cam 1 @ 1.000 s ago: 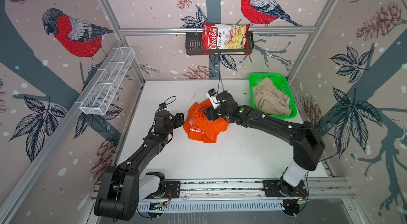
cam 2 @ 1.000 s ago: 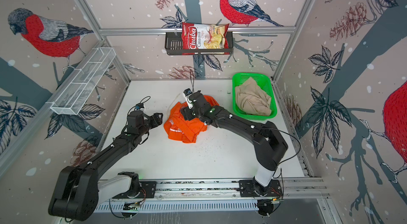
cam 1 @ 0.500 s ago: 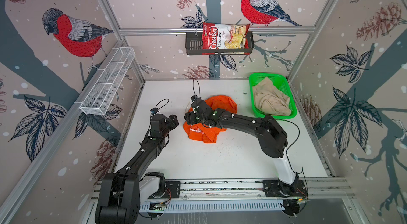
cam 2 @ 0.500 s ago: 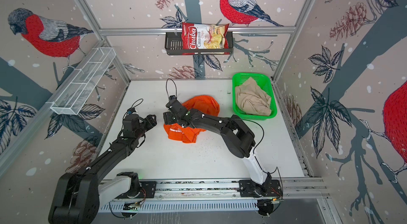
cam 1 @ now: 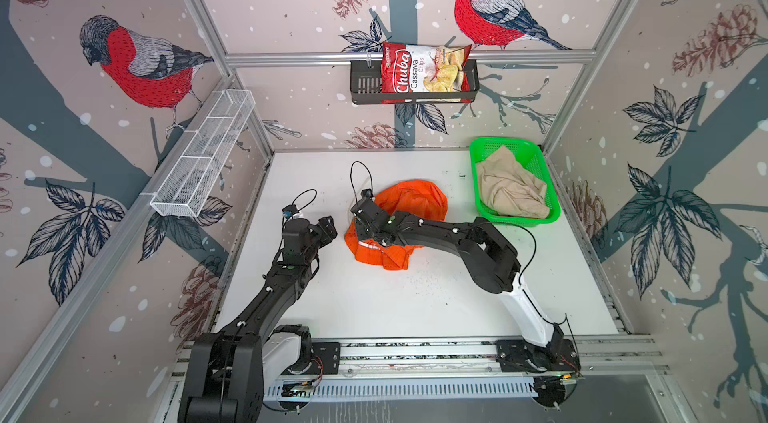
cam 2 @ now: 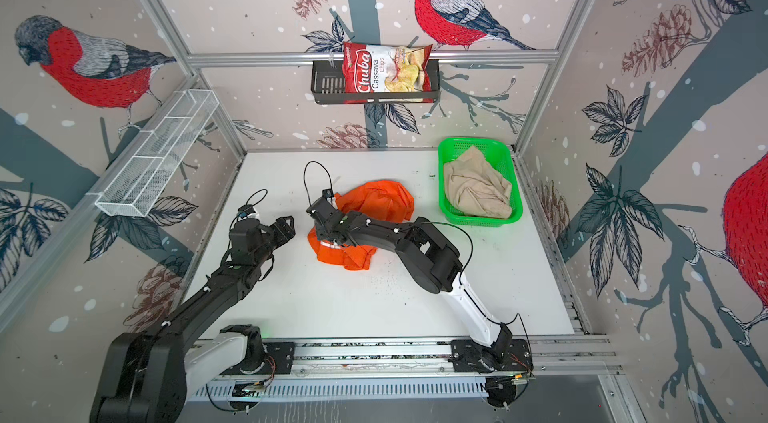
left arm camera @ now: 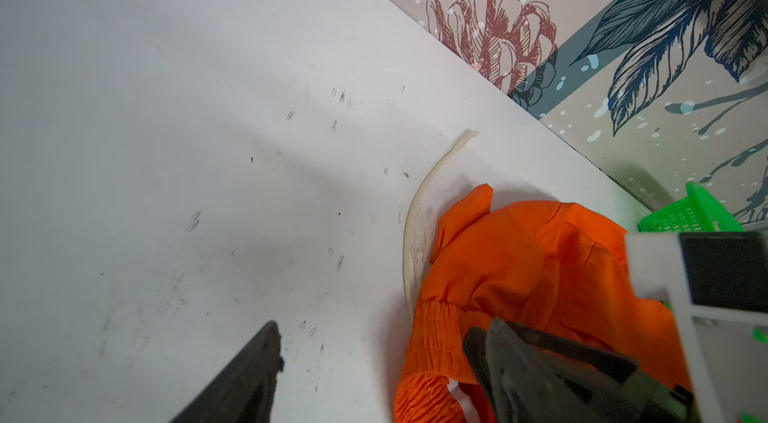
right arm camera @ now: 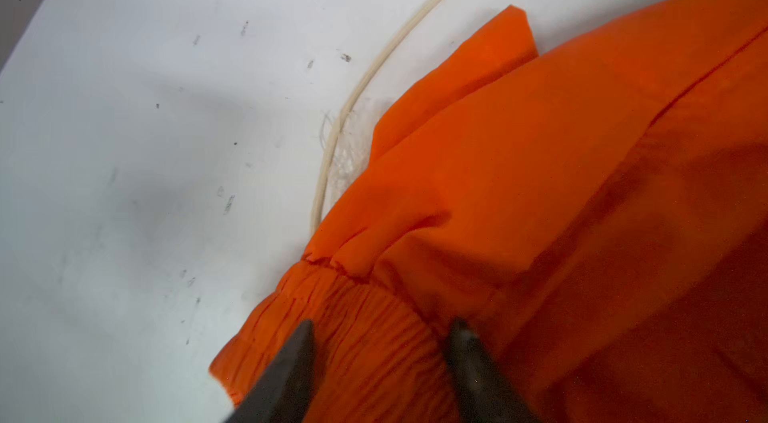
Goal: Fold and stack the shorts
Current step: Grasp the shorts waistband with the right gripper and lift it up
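Note:
The orange shorts [cam 1: 415,200] [cam 2: 374,200] lie crumpled mid-table, with a white drawstring [left arm camera: 419,200] [right arm camera: 353,101] trailing off their edge. My right gripper [cam 1: 365,234] [cam 2: 328,239] [right arm camera: 382,325] reaches across them and is down on their left end. Its fingers stand part-way apart on either side of the gathered waistband, open, with the cloth between them not visibly pinched. My left gripper [cam 1: 328,227] [cam 2: 286,225] [left arm camera: 374,329] hovers open just left of the orange shorts [left arm camera: 519,267], holding nothing. The beige shorts [cam 1: 507,188] [cam 2: 473,188] lie bunched in the green basket.
The green mesh basket [cam 1: 515,220] [cam 2: 478,220] sits at the back right corner by the wall. A black wall shelf holds a chips bag [cam 1: 424,72]. A white wire rack [cam 1: 203,155] hangs on the left wall. Bare white table [cam 1: 415,308] lies in front of the shorts.
My right arm swung left across the orange shorts and came down on their left end, its fingers narrowing around the waistband. The left arm drew back a little to the left.

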You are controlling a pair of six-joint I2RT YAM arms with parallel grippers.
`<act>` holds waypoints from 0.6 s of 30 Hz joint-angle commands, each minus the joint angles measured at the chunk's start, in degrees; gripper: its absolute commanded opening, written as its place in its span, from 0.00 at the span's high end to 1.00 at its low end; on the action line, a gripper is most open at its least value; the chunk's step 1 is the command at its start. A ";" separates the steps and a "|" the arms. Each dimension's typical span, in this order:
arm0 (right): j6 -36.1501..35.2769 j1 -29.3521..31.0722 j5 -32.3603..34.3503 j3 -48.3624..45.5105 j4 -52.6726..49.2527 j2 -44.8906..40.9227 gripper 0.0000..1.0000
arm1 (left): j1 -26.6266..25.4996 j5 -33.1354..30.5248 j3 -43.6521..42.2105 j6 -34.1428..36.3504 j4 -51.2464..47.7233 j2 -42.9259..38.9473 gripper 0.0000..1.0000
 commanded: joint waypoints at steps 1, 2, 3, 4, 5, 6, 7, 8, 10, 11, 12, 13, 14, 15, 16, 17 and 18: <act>-0.28 -0.32 2.09 -0.66 1.74 -0.42 0.74 | 0.20 0.51 -0.07 0.95 2.11 -0.42 0.23; -0.86 -0.40 2.00 -1.89 3.02 -1.86 0.81 | 0.12 0.54 0.02 1.15 1.88 -0.52 0.23; -1.49 -0.46 2.08 -3.78 4.91 -3.50 0.86 | 0.14 0.55 0.17 1.48 1.67 -0.74 0.23; -2.22 -0.56 1.87 -5.71 7.01 -6.09 0.88 | 0.14 0.68 0.13 1.68 1.64 -0.94 0.23; -3.08 -0.63 1.65 -7.96 9.40 -8.86 0.91 | 0.14 1.08 0.24 1.94 1.76 -1.29 0.23; -3.54 -0.92 1.73 -9.80 10.86 -11.56 0.93 | 0.17 1.87 0.23 2.19 2.15 -1.61 0.23; -4.14 -1.21 1.29 -10.85 11.81 -13.89 0.94 | 0.13 3.34 0.16 2.93 2.88 -1.83 0.23; -4.88 -1.82 0.64 -11.85 12.59 -16.26 0.95 | 0.12 5.28 0.02 3.95 4.21 -2.02 0.23; -6.19 -3.02 0.32 -12.77 12.98 -20.70 0.98 | 0.12 9.37 -0.32 4.44 7.03 -2.03 0.24; -7.46 -3.61 0.41 -13.08 12.98 -22.98 0.98 | 0.12 11.48 -0.64 4.20 8.97 -1.95 0.24; -8.64 -4.26 0.57 -13.19 12.84 -25.04 0.99 | 0.03 13.43 -0.91 4.06 10.60 -1.89 0.25; -9.68 -5.05 0.27 -13.19 12.65 -26.65 0.99 | -0.09 15.03 -1.20 4.04 12.31 -1.93 0.25; -10.75 -6.01 -0.57 -12.98 12.43 -28.50 0.99 | -0.29 16.97 -1.36 4.09 14.14 -1.99 0.25; -11.32 -7.05 -1.55 -12.60 11.90 -30.15 0.99 | -0.76 18.91 -1.67 4.42 16.18 -2.06 0.25; -11.61 -8.14 -2.43 -12.33 11.61 -31.60 0.99 | -1.35 20.39 -1.88 4.84 17.71 -2.11 0.25; -12.39 -9.19 -3.72 -12.09 11.73 -33.06 0.99 | -2.29 22.65 -1.99 5.63 20.06 -2.10 0.25; -13.01 -10.29 -4.82 -11.91 12.00 -34.44 0.99 | -3.63 24.34 -2.09 6.53 21.97 -2.19 0.25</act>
